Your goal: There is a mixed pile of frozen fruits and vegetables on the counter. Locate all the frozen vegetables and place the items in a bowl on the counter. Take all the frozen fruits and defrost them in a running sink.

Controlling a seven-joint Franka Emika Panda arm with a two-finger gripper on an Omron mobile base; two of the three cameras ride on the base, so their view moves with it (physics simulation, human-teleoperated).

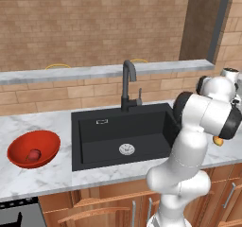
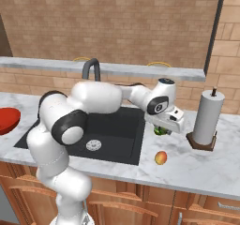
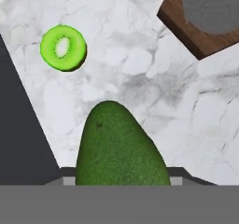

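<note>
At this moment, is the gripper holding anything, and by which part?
Yes: the gripper holds the dark green vegetable by its wide end, above the counter beside the sink.

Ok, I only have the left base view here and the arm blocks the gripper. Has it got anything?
Observer: Yes. In the hand view the dark green piece sits right between the fingers of the gripper and looks gripped.
Operator: Where's the lime green one?
Observer: The lime green piece lies on the counter beyond the gripper, cut face up and well apart from it.
Operator: Anything else standing on that side?
Observer: A paper towel holder on a wooden base stands to the right of the gripper.
</note>
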